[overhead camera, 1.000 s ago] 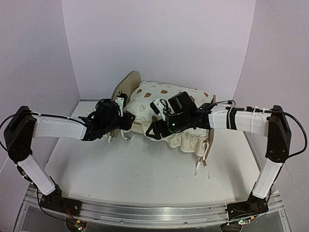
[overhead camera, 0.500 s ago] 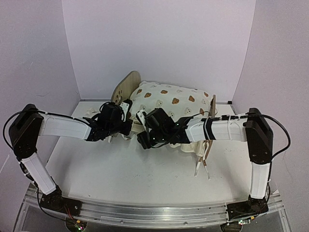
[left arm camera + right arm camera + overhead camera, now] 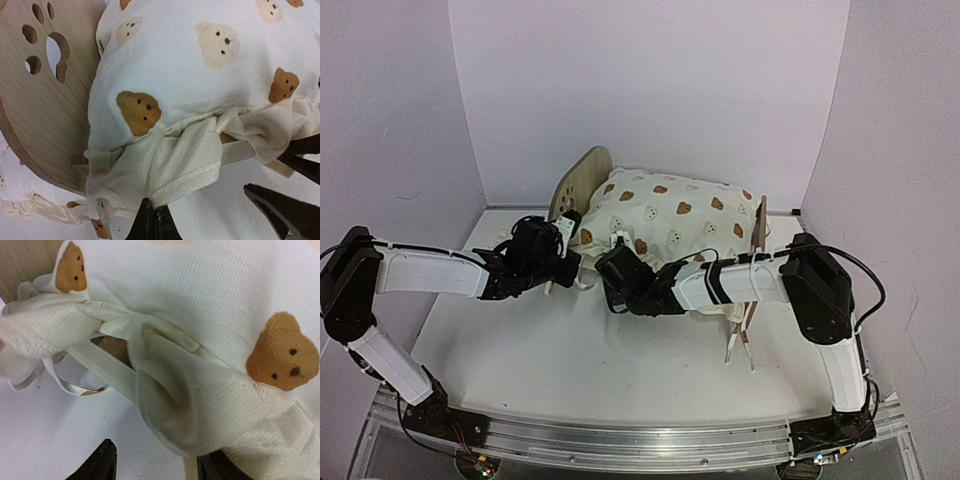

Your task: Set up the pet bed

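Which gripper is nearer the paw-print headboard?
Left. The left gripper is shut at the cushion ruffle beside the headboard; the right gripper sits farther right along that ruffle.

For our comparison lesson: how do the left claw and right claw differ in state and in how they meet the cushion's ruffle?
The left claw is shut, its tips pinching the hem of the ruffle; the right claw stands open, a fold of ruffle between its jaws, ungripped. The left claw works beside the headboard, the right claw farther along. Both are dark and meet the cushion at its near edge.
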Controlling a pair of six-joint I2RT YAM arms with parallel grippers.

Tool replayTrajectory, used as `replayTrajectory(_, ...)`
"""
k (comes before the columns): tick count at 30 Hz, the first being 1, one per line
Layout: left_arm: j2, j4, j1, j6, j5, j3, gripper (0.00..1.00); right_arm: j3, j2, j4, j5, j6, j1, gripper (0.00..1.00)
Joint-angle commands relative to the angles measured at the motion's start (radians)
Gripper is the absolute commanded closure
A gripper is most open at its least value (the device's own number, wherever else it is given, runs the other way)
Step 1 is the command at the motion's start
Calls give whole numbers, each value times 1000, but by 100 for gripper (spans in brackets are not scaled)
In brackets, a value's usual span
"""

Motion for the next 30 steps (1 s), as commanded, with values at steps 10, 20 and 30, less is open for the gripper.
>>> replayTrajectory(10, 77, -32, 11, -92, -145, -42, 100, -170, -54, 175, 102, -180, -29, 100)
replayTrajectory(20, 156, -55, 27, -178, -173, -71, 100, -406, -210, 170, -397, -399, -96, 100)
replayTrajectory(30, 108, -233, 29, -223, -54, -5, 93, -498, -407, -161, -817, -338, -137, 79)
